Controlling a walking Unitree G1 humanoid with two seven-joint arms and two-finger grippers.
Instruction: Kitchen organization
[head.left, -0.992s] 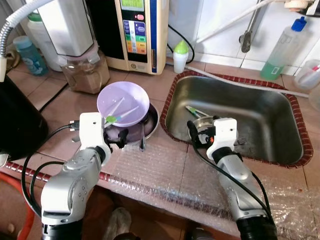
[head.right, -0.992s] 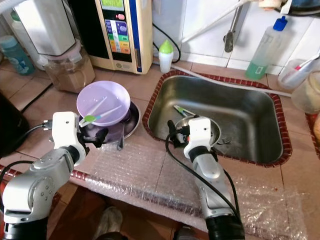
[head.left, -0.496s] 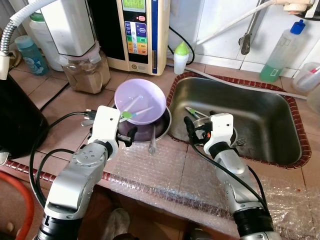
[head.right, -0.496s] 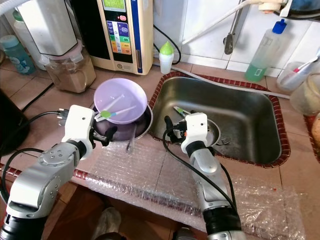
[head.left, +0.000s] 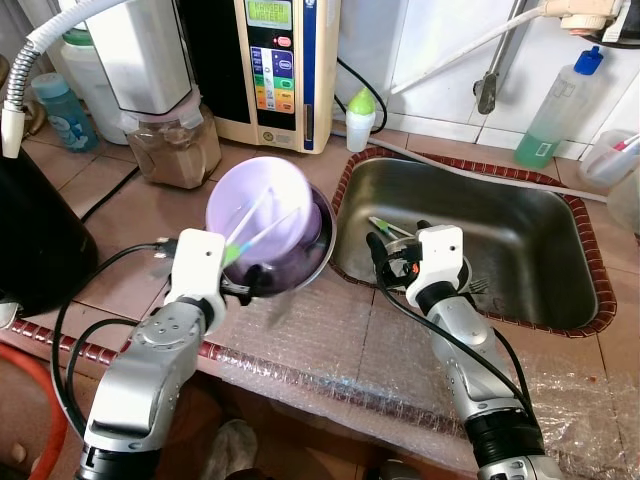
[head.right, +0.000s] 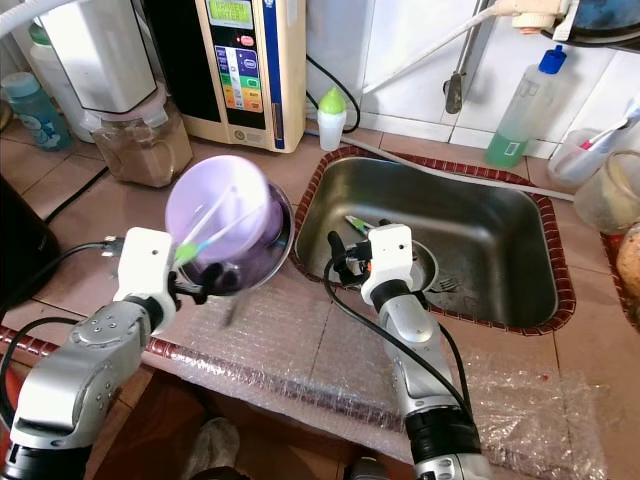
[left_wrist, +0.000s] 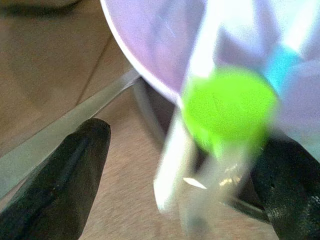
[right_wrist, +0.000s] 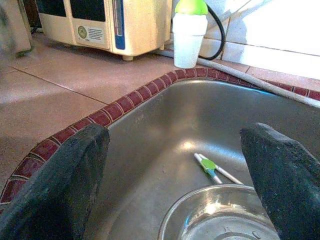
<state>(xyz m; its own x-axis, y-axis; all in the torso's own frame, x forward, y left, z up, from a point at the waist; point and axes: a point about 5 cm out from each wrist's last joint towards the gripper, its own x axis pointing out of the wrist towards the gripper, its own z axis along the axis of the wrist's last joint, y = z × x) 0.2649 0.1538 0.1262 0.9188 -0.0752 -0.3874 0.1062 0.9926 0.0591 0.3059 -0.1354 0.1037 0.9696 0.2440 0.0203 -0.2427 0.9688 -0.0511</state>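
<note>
Left claw is open at the near rim of a steel pan, just left of the sink. A purple bowl is sitting in the pan, tipping toward the camera. A green-tipped utensil is lying across the bowl, with pale sticks beside it. In the left wrist view, the utensil's green end is showing blurred between the two black fingers, right under the bowl's rim.

Right claw is hovering spread over the sink's left part, holding nothing. A steel bowl is sitting on the sink floor just past its fingers, and a green-and-white utensil is lying on the sink floor just behind that bowl. A fork is lying near the bowl too.

Bubble wrap is covering the desk's front edge. A water machine, a blender jar, a green-capped bottle and a soap bottle are standing along the back.
</note>
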